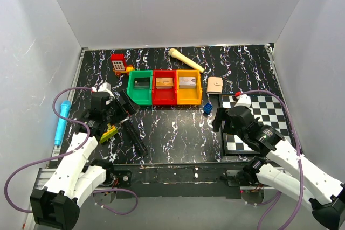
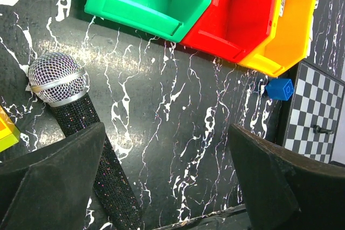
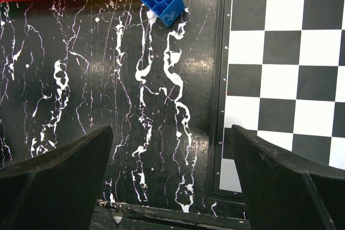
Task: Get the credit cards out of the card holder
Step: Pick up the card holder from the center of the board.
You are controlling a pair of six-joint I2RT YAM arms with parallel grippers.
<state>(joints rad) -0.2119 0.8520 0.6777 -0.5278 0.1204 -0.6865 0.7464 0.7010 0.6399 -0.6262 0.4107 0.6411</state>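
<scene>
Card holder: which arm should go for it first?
Right. The card holder lies just beyond the right gripper, beside the yellow bin. The left gripper sits far to the other side, by the microphone. Both are open and empty.

Three bins stand in one row: one green bin (image 1: pixel 141 100), one red bin (image 1: pixel 164 99), one yellow bin (image 1: pixel 188 99); three small blocks lie in them, one black block in the green bin, one brown block (image 1: pixel 164 82) in the red bin and one grey block (image 1: pixel 187 82) just right of it; right of the red bin there are one card holder (image 1: pixel 215 85), one blue cube (image 1: pixel 207 108) and one chequered board (image 1: pixel 267 109); left of the red bin there are one microphone (image 2: pixel 58 78), one yellow-green piece (image 1: pixel 109 132) and one pale blue pen-shaped thing (image 1: pixel 60 122); behind the red bin there are one cream bone-shaped piece (image 1: pixel 186 60) and one red-and-orange toy (image 1: pixel 119 64); two grippers show, one left gripper (image 2: pixel 167 127) and one right gripper (image 3: pixel 172 127).
</scene>
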